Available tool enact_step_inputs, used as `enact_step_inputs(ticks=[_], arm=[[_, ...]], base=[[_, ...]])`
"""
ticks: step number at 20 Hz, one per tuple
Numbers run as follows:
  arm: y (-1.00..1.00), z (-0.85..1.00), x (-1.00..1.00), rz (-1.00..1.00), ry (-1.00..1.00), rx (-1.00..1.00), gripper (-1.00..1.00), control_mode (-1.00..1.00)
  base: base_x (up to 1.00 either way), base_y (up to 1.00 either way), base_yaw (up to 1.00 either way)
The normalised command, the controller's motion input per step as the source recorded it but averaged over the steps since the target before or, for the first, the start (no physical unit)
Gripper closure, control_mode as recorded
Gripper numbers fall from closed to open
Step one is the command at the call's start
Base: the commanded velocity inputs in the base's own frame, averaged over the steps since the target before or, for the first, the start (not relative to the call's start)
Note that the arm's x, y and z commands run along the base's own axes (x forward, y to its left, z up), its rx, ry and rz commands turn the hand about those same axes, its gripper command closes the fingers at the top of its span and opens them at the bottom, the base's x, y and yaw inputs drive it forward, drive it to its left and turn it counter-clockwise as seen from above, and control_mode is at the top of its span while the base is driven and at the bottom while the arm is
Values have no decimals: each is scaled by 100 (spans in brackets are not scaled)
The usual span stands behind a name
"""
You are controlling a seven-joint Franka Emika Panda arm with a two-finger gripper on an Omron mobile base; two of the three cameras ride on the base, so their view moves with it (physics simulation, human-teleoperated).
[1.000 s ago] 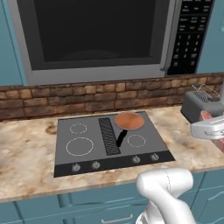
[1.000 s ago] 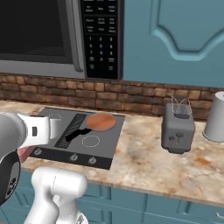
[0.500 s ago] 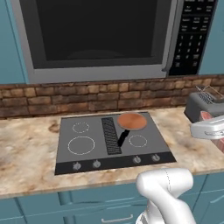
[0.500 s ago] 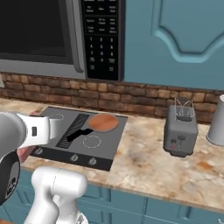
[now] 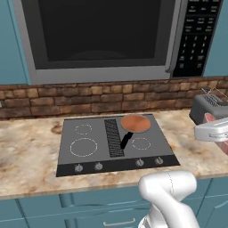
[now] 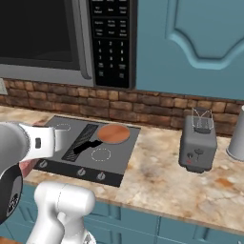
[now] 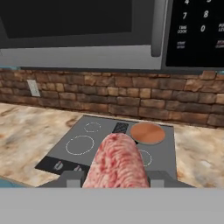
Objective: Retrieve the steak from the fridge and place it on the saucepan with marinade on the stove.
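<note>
My gripper (image 7: 116, 177) is shut on the steak (image 7: 116, 161), a reddish-pink marbled slab that pokes forward between the two fingers. The steak hangs in the air in front of the stove (image 7: 83, 151), apart from it. In the left base view the hand sits at the right edge with the steak (image 5: 208, 118) showing beside it. The saucepan (image 5: 136, 123), copper-coloured inside with a short black handle, rests on the back right burner of the stove (image 5: 89, 153). From the right base view the saucepan (image 6: 113, 134) lies past my forearm. The fridge is out of view.
A microwave (image 5: 98, 35) hangs low over the stove, with a brick backsplash (image 5: 67, 102) behind. A grey toaster (image 6: 198, 145) stands on the granite counter (image 6: 157, 176) to the right, and a pale vessel (image 6: 237, 140) sits at the far right edge.
The whole scene has shifted slightly in both base views, so the camera has moved. The steak stays held in the gripper.
</note>
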Motion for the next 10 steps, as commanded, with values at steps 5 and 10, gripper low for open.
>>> enact_step_inputs(ticks=[5, 10], arm=[[0, 0, 0, 0, 0, 0, 100, 100], [0, 0, 2, 0, 1, 0, 100, -100]], base=[[0, 0, 0], [0, 0, 0]])
